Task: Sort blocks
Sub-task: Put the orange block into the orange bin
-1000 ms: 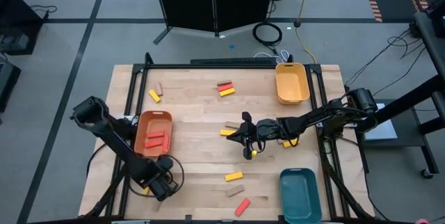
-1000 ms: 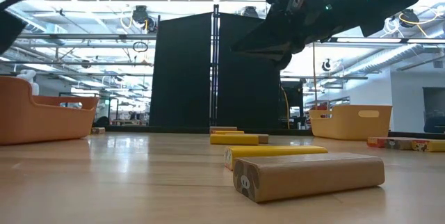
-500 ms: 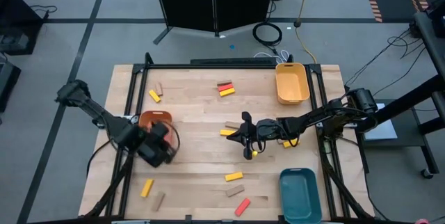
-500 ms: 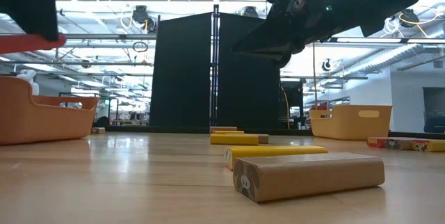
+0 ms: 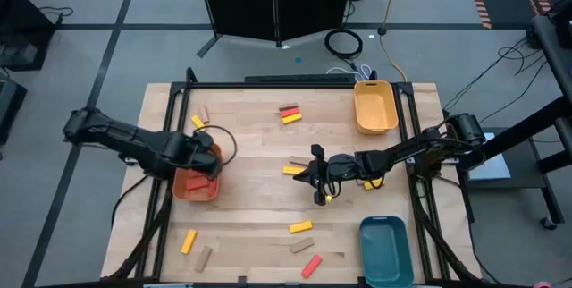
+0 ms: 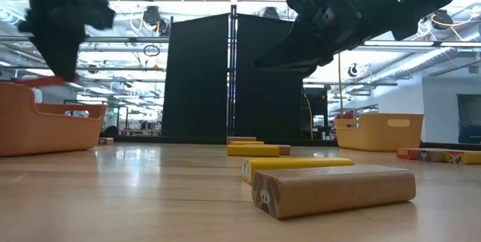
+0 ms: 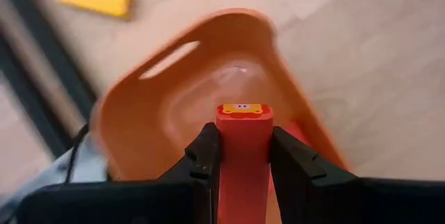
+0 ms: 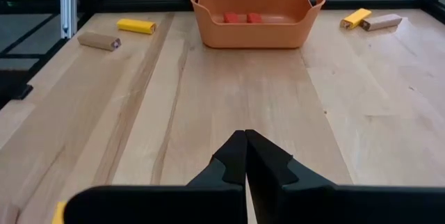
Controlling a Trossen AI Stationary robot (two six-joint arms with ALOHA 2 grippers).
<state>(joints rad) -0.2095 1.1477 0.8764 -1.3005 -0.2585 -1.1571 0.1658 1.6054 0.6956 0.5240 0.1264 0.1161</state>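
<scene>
Your left gripper is clamped on a red block, its fingers pressed against both long sides, and it hangs directly over the orange tray near the desk's left edge. Seen from the right wrist, two more red blocks lie inside that tray.

Your right gripper sits above the middle of the desk, its fingers pressed together with nothing between them. Just beside it, towards the left edge, lies a yellow block.

Loose blocks observed:
- A yellow block and a tan block near the far left corner.
- A red block touching a yellow block near the middle of the far edge.
- A yellow block and a tan block near the near left corner.
- A yellow block, a tan block and a red block towards the near edge, right of centre.
- At desk level, a tan block lies nearest the low camera with a yellow block just behind it.

The yellow tray stands at the far right corner and the teal tray at the near right corner.
</scene>
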